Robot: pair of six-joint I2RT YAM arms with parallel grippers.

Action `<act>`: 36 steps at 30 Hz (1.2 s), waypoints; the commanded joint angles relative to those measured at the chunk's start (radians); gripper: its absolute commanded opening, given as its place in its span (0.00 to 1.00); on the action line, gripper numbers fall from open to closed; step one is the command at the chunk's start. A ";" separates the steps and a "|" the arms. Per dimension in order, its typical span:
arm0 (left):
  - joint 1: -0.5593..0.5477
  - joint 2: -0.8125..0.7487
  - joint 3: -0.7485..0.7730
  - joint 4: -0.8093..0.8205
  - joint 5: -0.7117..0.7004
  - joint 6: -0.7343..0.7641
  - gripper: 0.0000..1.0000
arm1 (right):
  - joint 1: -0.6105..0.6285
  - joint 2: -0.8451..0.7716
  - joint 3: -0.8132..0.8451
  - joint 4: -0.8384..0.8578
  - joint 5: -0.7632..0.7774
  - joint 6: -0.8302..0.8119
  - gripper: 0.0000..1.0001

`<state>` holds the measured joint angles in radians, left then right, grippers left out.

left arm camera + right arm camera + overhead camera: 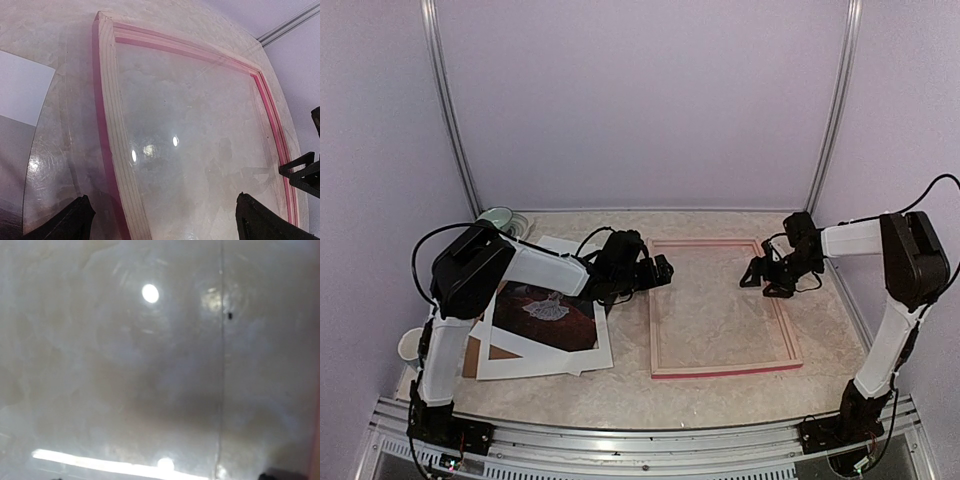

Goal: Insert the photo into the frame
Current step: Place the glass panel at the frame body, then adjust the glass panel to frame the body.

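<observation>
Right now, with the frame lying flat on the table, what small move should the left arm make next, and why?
Probably swing the left gripper leftward toward the photo. Its jaws are open and empty beside the left rail of the frame, while the photo lies apart from the frame, under the left arm, showing through the window of a white mat.

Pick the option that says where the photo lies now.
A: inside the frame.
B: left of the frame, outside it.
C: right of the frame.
B: the photo lies left of the frame, wholly outside its rails.
</observation>
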<state>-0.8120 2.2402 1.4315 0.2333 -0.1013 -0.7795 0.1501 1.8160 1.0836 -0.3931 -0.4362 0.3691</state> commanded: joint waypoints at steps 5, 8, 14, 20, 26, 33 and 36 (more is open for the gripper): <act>0.000 0.041 0.011 -0.031 0.015 0.004 0.99 | 0.024 0.025 0.015 0.060 0.023 0.074 0.85; 0.000 0.041 0.012 -0.031 0.017 0.004 0.99 | 0.024 0.023 0.012 0.070 0.004 0.084 0.85; 0.002 0.032 0.005 -0.042 -0.006 0.006 0.99 | 0.024 0.031 -0.011 0.114 -0.062 0.109 0.85; 0.022 -0.013 -0.045 -0.025 -0.031 -0.009 0.99 | 0.025 0.038 -0.029 0.139 -0.093 0.117 0.85; 0.024 -0.035 -0.051 -0.020 -0.029 -0.011 0.99 | 0.028 0.051 -0.038 0.144 -0.091 0.122 0.85; 0.019 -0.022 -0.048 -0.017 -0.020 -0.015 0.99 | 0.031 0.053 -0.062 0.178 -0.151 0.134 0.85; 0.019 -0.021 -0.046 -0.017 -0.016 -0.014 0.99 | 0.031 0.048 -0.071 0.206 -0.190 0.147 0.85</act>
<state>-0.7925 2.2299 1.4029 0.2386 -0.1238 -0.7845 0.1638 1.8465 1.0439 -0.2131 -0.5644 0.4934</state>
